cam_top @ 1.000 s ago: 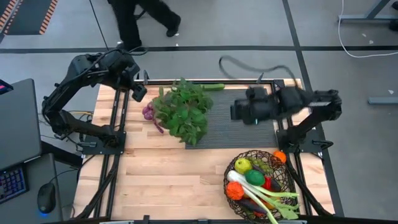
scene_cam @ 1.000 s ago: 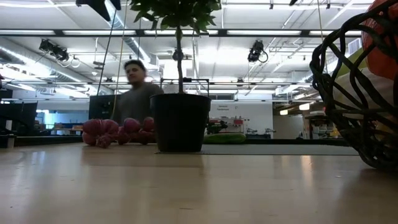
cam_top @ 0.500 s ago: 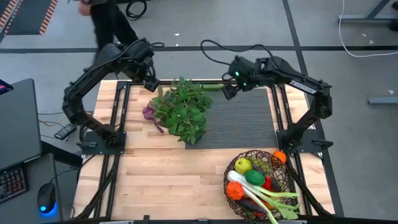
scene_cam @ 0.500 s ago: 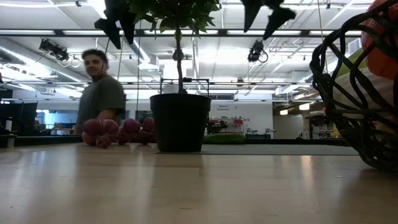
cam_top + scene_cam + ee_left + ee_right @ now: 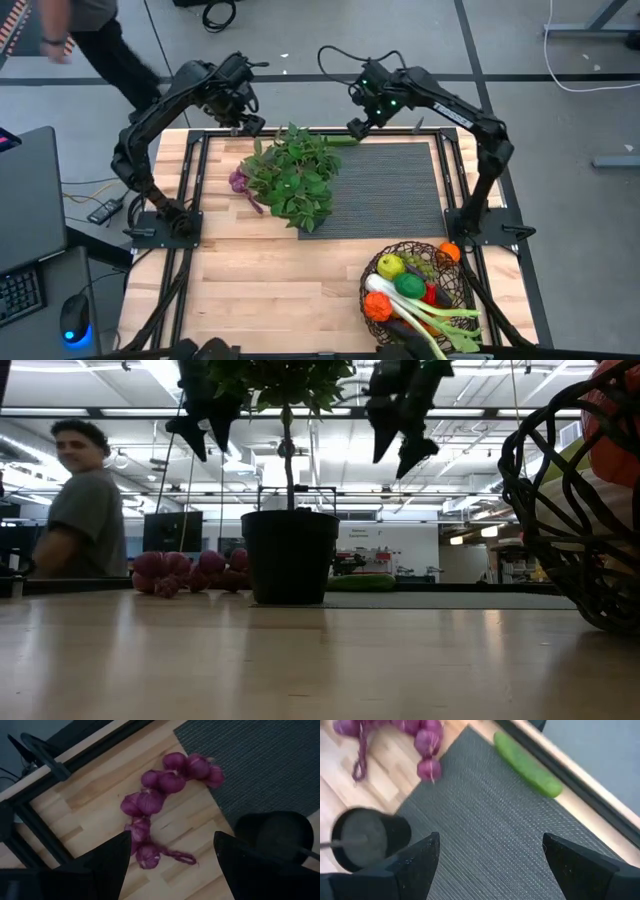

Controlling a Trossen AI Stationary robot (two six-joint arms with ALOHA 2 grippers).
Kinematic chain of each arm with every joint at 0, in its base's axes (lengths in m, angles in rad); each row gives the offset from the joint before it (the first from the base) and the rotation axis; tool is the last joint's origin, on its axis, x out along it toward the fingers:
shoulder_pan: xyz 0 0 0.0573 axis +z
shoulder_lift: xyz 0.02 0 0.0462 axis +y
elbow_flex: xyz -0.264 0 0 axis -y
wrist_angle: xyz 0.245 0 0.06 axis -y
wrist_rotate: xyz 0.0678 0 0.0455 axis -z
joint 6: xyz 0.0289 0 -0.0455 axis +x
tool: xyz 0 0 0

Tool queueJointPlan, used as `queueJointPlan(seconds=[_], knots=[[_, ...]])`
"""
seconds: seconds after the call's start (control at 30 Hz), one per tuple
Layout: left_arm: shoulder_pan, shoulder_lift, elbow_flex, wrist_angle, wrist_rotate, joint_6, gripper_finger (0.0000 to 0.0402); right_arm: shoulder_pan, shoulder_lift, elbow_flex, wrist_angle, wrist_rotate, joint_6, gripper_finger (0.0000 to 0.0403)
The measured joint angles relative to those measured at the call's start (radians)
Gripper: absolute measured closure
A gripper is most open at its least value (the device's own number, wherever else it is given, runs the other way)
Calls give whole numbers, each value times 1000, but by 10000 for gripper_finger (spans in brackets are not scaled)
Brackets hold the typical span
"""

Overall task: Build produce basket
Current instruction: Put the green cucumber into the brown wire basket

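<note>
Sitting at the desk's far edge, the cucumber point(image 5: 343, 139) and purple onions point(image 5: 239, 181) were the only produce outside the basket point(image 5: 372, 272), which sat well apart at the near right. Both the left pincer point(image 5: 250, 125) and right pincer point(image 5: 358, 128) hung wide and empty over them. My worry was the potted plant point(image 5: 293, 175) between them: a careless reach could've clipped it.

Bright, even overhead ceiling strips point(image 5: 470, 412); soft shadows; walking person point(image 5: 75, 500) motion-blurred; basket point(image 5: 570, 510) out of focus; cucumber point(image 5: 526, 765) slightly smeared.
</note>
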Motion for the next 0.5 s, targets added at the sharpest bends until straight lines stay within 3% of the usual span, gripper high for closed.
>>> queueJointPlan(seconds=[0.33, 0.5], knots=[[92, 164, 0, 22, 12, 153, 114, -18, 104, 0, 96, -39, -96, 48], [142, 229, -1, 58, 100, 246, 114, -29, 156, 0, 125, -70, -113, 48]])
